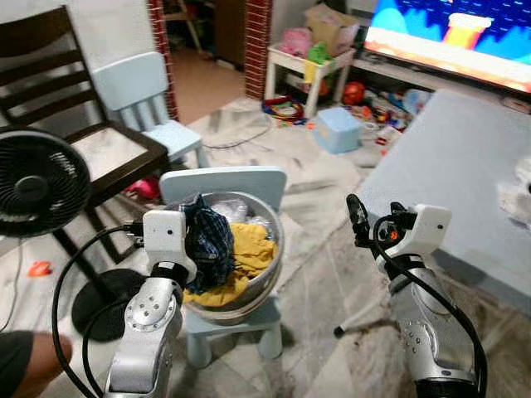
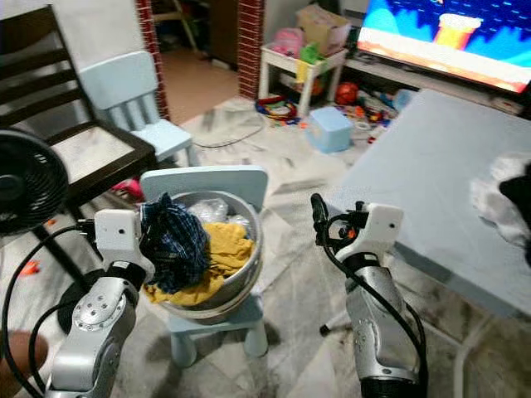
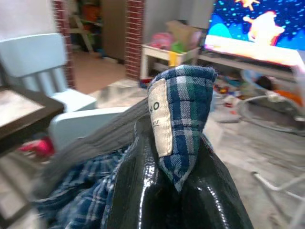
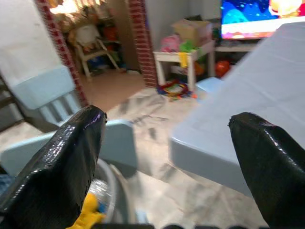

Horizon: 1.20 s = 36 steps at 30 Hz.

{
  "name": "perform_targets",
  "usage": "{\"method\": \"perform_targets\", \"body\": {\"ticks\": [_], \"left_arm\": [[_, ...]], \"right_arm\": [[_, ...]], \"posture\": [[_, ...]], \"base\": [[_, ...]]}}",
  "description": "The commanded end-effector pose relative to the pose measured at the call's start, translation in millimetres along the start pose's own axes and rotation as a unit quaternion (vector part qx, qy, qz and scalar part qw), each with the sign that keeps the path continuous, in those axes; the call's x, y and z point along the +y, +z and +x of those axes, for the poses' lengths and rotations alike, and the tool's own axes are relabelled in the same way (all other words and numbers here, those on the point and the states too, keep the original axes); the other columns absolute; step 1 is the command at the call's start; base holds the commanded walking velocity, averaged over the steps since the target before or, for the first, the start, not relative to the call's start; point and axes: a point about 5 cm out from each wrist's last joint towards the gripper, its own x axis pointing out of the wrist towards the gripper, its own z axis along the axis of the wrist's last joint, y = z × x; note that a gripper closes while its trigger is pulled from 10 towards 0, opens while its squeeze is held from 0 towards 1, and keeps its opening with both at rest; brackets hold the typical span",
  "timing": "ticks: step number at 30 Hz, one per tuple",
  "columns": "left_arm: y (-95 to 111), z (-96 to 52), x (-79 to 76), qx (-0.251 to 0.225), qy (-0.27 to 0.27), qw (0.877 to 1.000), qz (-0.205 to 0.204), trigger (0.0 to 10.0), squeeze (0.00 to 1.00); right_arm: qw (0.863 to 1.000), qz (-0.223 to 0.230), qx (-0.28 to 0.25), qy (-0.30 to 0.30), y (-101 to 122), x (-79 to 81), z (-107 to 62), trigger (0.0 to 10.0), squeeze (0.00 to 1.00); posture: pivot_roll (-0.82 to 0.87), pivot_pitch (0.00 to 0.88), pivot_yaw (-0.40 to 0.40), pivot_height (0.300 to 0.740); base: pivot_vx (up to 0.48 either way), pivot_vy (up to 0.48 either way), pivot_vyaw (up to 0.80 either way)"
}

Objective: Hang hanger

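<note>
The left gripper (image 3: 178, 157) pinches a blue checked shirt (image 1: 207, 240) above the metal bowl (image 1: 270, 265) on the small blue chair (image 1: 249, 182). The right gripper (image 4: 167, 157) hangs wide open, holding nothing, beside the bench (image 1: 448, 166).

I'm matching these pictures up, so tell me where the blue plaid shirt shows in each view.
Left eye view: blue plaid shirt lower centre-left, at the near-left rim of the round metal basin, pinched by the left hand.
Right eye view: lower left, over the same rim.
Left wrist view: centre, gripped between the black fingers.
Right wrist view: cannot make it out.
Shared landmark: pale blue child's chair under the basin.
</note>
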Motion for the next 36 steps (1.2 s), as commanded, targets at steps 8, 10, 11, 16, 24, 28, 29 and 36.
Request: {"method": "perform_targets", "body": {"ticks": [8, 10, 11, 16, 24, 28, 29, 36], "left_arm": [[-3, -1.2, -2.5, 0.012, 0.004, 1.0, 0.004, 10.0, 0.0], [-4, -2.1, -3.0, 0.013, 0.004, 1.0, 0.001, 10.0, 0.0], [-4, -2.9, -3.4, 0.014, 0.004, 1.0, 0.0, 10.0, 0.0], [-6, -4.9, -5.1, 0.018, 0.001, 1.0, -0.004, 10.0, 0.0], [-4, -2.4, -5.2, 0.026, -0.006, 1.0, -0.012, 10.0, 0.0], [-6, -0.3, -3.2, 0.026, -0.018, 0.999, 0.003, 10.0, 0.0], [-6, 1.2, -2.9, 0.026, -0.016, 1.0, 0.0, 10.0, 0.0], [-1, 3.7, -10.9, 0.019, -0.024, 0.999, -0.012, 10.0, 0.0]], "right_arm": [[1.0, -0.004, 0.007, 0.008, 2, -3.0, -3.0, 10.0, 0.0], [1.0, -0.005, 0.008, 0.008, 2, -3.4, -3.7, 10.0, 0.0], [1.0, -0.005, 0.01, 0.008, 2, -3.6, -4.3, 10.0, 0.0], [1.0, -0.006, 0.013, 0.01, 1, -3.2, -5.6, 10.0, 0.0], [1.0, -0.014, 0.017, 0.002, 2, -2.7, -3.5, 10.0, 0.0], [1.0, -0.005, 0.01, -0.01, 4, -6.8, -1.5, 10.0, 0.0], [1.0, -0.003, 0.007, -0.013, 5, -7.6, -0.9, 10.0, 0.0], [1.0, -0.006, 0.007, -0.008, 7, -6.6, 0.7, 10.0, 0.0]], "posture": [[0.09, 0.023, -0.071, 0.74], [0.09, 0.025, -0.072, 0.74], [0.09, 0.025, -0.074, 0.74], [0.09, 0.018, -0.076, 0.74], [0.08, 0.046, -0.064, 0.74], [0.07, 0.051, -0.058, 0.74], [0.07, 0.043, -0.054, 0.74], [0.08, 0.04, -0.058, 0.74]], "base": [[0.0, 0.0, 0.0], [0.0, 0.0, 0.0], [0.0, 0.0, 0.0], [0.0, 0.0, 0.0], [-0.133, -0.091, 0.0], [-0.272, -0.245, 0.0], [-0.27, -0.244, 0.0], [-0.275, -0.369, 0.0]]}}
